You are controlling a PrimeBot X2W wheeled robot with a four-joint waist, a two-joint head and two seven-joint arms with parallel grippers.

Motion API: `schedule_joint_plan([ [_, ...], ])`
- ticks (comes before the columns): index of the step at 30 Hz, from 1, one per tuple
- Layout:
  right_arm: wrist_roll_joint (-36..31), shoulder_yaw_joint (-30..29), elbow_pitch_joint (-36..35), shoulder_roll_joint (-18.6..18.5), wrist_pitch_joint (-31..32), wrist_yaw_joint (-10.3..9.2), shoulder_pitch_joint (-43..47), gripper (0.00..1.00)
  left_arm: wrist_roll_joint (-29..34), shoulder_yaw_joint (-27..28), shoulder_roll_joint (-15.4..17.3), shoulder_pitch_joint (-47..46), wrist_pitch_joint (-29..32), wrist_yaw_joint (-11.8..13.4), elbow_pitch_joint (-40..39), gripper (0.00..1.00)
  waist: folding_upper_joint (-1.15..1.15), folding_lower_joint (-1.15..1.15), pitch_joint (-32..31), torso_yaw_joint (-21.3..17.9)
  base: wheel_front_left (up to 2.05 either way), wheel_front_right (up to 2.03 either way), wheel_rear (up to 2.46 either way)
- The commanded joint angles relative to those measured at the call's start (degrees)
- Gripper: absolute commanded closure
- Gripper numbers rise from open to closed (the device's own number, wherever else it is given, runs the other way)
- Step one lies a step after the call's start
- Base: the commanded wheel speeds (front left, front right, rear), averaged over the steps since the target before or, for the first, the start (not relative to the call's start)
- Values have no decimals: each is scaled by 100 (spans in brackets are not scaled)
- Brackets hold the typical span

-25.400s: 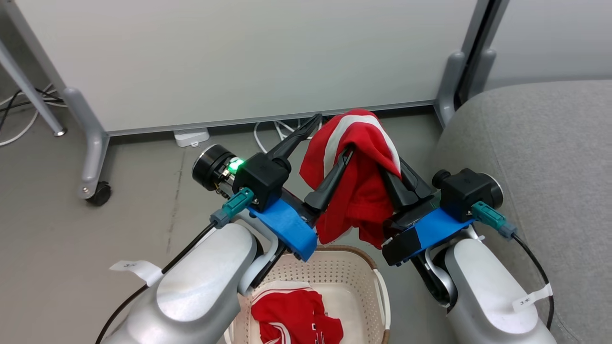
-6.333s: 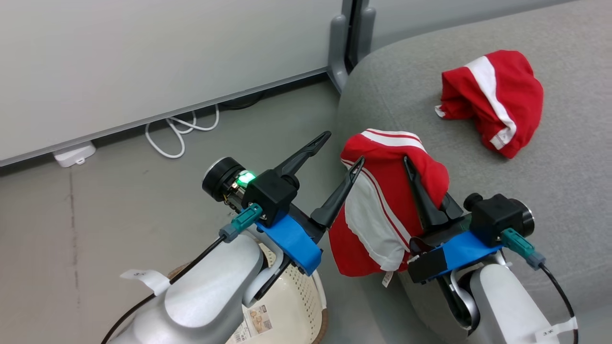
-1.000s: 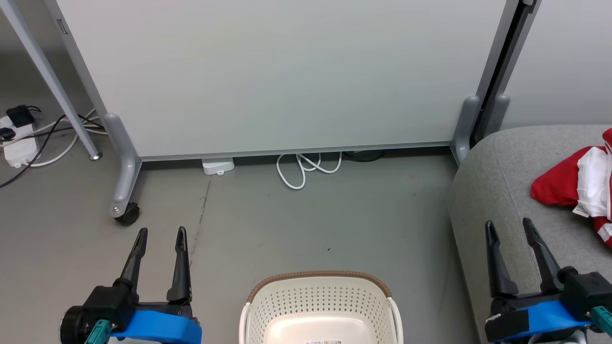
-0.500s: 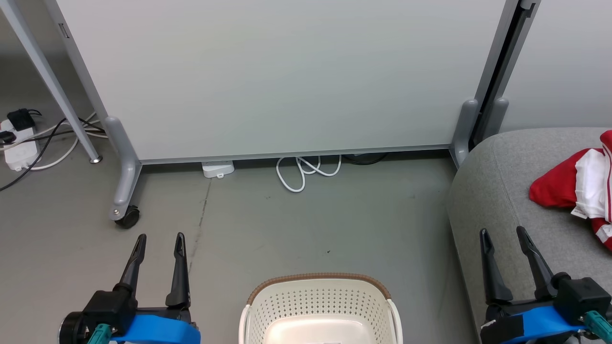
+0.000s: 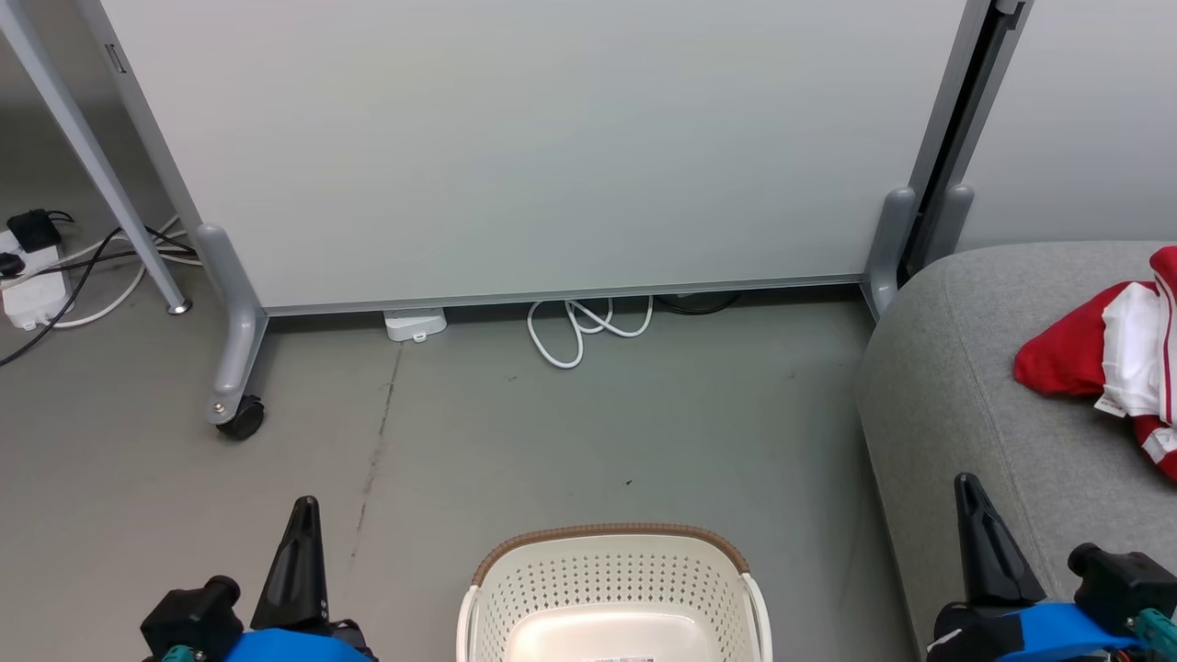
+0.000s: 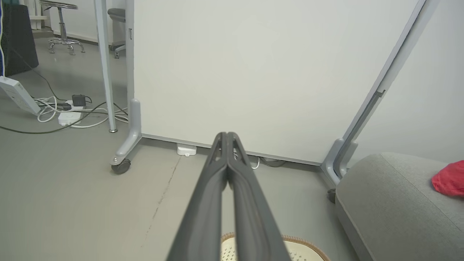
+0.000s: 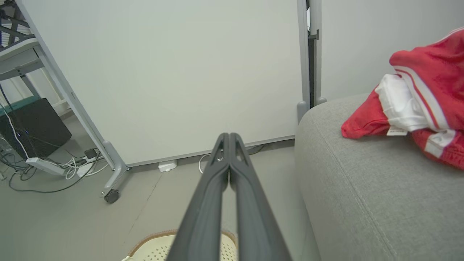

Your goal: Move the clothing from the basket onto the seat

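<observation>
grey floor (image 5: 644, 414) runs up to a white partition panel (image 5: 515, 138) across the upper frame. clothing (image 5: 1085, 354): red and white fabric lies bunched on the seat (image 5: 965, 386) at the right edge of the head view, cut off by the frame; whether one piece or two, cannot tell. seat: light-grey cushion with a rounded corner, just beside the panel's grey foot (image 5: 887, 248). basket (image 5: 607, 535): on the floor at bottom centre, apart from the seat; its visible bottom shows cream plastic and a label's edge. left gripper (image 5: 304, 507): lower left, fingers pressed together tip to tip on nothing. right gripper (image 5: 965, 483): lower right, over the seat's near edge, fingers likewise together. white cable loop (image 5: 588, 326) lies under the panel; caster (image 5: 241, 418) at left.
</observation>
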Motion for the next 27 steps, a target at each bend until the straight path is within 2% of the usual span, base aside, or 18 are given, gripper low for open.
schedule_joint_plan([
  [1, 346, -23, -87, -18, 66, 0, -140, 100, -317, 58, 13, -193, 69, -5, -96, 100, -1, 0, 4, -7, 0, 0, 0],
  [16, 1869, -47, -83, -21, 420, 0, -255, 100, -1791, 201, -9, -331, 435, -13, -124, 100, -1, 0, 37, -65, 0, 0, 0],
  [27, 2745, -72, -65, -22, 637, 1, -327, 100, -2641, 288, -20, -412, 652, -19, -132, 100, -1, 0, 58, -103, 0, 0, 0],
])
